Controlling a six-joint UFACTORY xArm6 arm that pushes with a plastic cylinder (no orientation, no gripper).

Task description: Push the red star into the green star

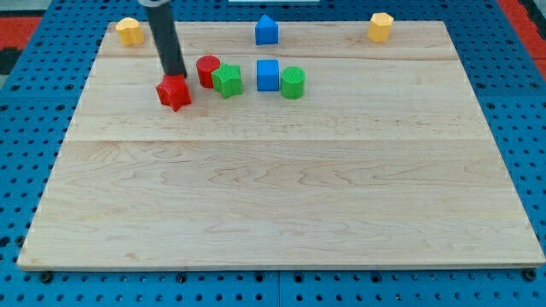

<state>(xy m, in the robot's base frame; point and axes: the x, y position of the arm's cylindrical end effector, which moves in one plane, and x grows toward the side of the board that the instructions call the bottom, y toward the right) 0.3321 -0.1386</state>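
While pressed against the top edge of the small red star-shaped block, my tip carries no pincer to open or close, only the dark rod. Red star sits near the view's upper left of the wooden board, apart from the green star-shaped block to its right, red cylinder block between and slightly above. Approach step, seemingly; contact made, push not finished. Next: probably shift to the star's left side, drive rightward, skirting the cylinder.

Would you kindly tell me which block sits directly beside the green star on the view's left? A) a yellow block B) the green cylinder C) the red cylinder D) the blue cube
C: the red cylinder touches the green star on its left side.
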